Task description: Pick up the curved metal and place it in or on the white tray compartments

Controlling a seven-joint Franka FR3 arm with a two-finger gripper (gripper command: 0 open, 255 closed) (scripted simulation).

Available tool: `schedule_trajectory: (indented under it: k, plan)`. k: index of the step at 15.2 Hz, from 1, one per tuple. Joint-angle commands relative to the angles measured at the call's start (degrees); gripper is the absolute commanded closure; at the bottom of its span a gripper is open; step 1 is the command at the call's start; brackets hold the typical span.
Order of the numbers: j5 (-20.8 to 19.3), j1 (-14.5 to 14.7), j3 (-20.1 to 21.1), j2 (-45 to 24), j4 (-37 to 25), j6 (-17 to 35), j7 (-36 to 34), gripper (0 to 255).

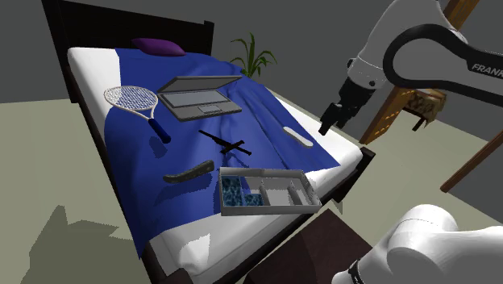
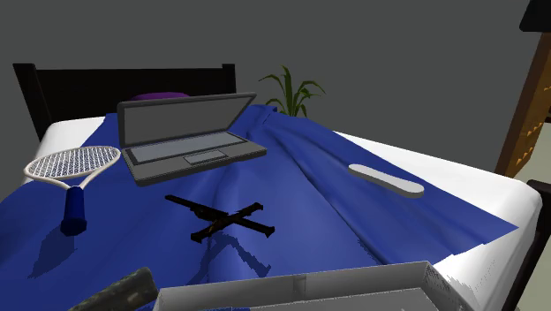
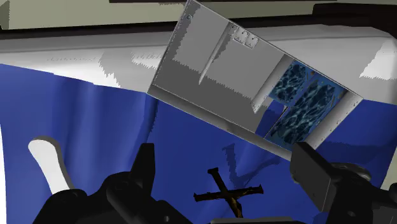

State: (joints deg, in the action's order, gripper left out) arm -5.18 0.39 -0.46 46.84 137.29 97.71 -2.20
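A pale, elongated, slightly curved bar (image 1: 298, 135) (image 2: 384, 179) lies on the blue bedspread near the bed's far side edge. My black gripper (image 1: 328, 121) hangs in the air a little above and beyond it. In the wrist view the gripper (image 3: 229, 170) is open with nothing between its fingers, and the bar (image 3: 48, 162) lies outside one finger (image 3: 145, 167). The grey compartment tray (image 1: 310, 190) (image 2: 300, 284) (image 3: 210, 70) rests at the foot of the bed, with blue-patterned contents in some cells. A dark curved piece (image 1: 189, 172) (image 2: 115, 292) lies just beside the tray.
A black cross-shaped object (image 1: 226, 144) (image 2: 221, 219) (image 3: 226, 191) lies mid-bed. Further up are an open grey laptop (image 1: 197, 95) (image 2: 185, 141), a racket (image 1: 133, 101) (image 2: 71, 168) and a purple pillow (image 1: 159, 46). A plant (image 1: 251, 56) and wooden furniture (image 1: 411, 89) stand beyond the bed.
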Motion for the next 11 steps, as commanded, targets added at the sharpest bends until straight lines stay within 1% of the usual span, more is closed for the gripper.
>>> schedule_trajectory:
  k: [1,6,11]
  plan:
    - [0.0,0.0,0.0,0.0,0.0,0.0,0.0,0]
    - [4.3,-1.0,8.3,-3.8,1.3,2.6,-15.3,0]
    - [7.7,-2.5,16.3,-11.0,-0.4,5.7,-30.5,0]
